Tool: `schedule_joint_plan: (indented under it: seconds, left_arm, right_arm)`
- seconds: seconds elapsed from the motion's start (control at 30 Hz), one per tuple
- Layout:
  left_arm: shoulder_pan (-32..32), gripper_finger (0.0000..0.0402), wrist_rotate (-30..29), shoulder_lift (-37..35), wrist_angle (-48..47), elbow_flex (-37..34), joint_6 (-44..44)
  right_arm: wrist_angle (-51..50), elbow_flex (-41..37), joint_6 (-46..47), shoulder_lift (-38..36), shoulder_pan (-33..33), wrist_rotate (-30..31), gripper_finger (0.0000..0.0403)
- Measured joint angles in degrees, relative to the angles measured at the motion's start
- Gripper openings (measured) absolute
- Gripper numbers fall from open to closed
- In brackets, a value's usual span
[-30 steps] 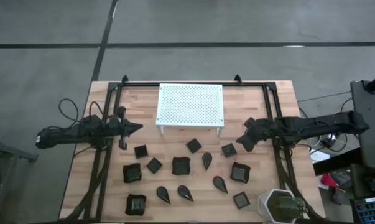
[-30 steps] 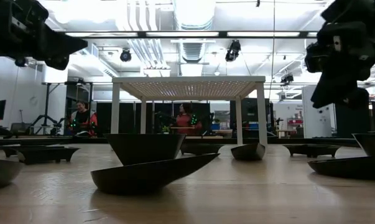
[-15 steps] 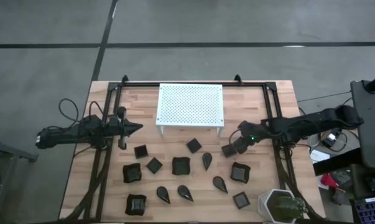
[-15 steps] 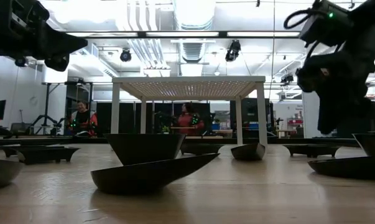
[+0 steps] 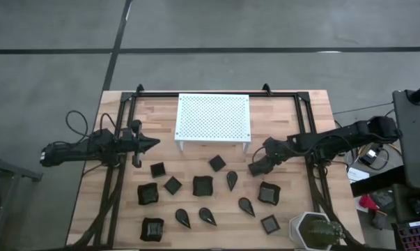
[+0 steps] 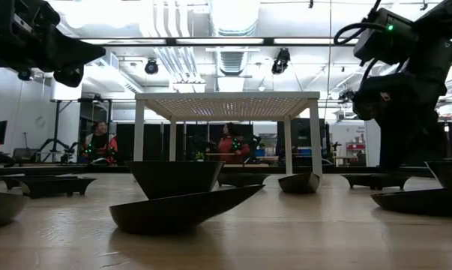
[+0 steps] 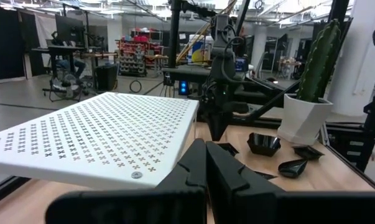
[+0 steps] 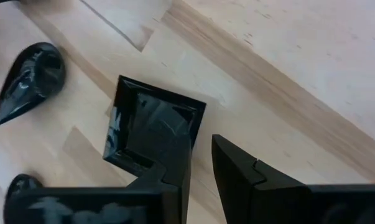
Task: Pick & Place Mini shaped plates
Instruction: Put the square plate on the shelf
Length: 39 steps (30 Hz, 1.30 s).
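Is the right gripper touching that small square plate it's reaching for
Cannot tell. In the right wrist view one finger overlaps the small square plate edge, the other stands beside it, but no view shows contact plainly.

Overhead, table-level and two wrist cameras

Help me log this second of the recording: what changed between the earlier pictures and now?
The right gripper reached inward from the table's right side and came down over the small square plate, jaws straddling one rim, not visibly closed on it. Nothing is lifted. The left gripper, jaws shut, the other plates and the white stand stayed put.
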Motion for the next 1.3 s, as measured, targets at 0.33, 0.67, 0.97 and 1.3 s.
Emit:
schedule_joint_plan:
  seconds: [0.33,0.67,0.97,1.3]
  left_arm:
    - [0.01,0.0,-0.13,0.46,-0.01,0.0,0.0]
    - [0.01,0.0,-0.2,0.52,-0.03,0.0,0.0]
    - [-0.01,0.0,-0.18,0.52,-0.03,0.0,0.07]
    - [-0.01,0.0,-0.14,0.55,-0.05,0.0,0.04]
  right_arm:
    - [1.66,-0.02,-0.43,3.13,0.01,0.17,0.0063]
    - [2.51,0.27,-0.63,3.56,0.01,-0.69,0.0057]
    - [5.91,0.32,-0.4,3.56,0.77,-2.04,0.0066]
    - [6.66,0.2,-0.4,3.58,0.86,-2.43,0.006]
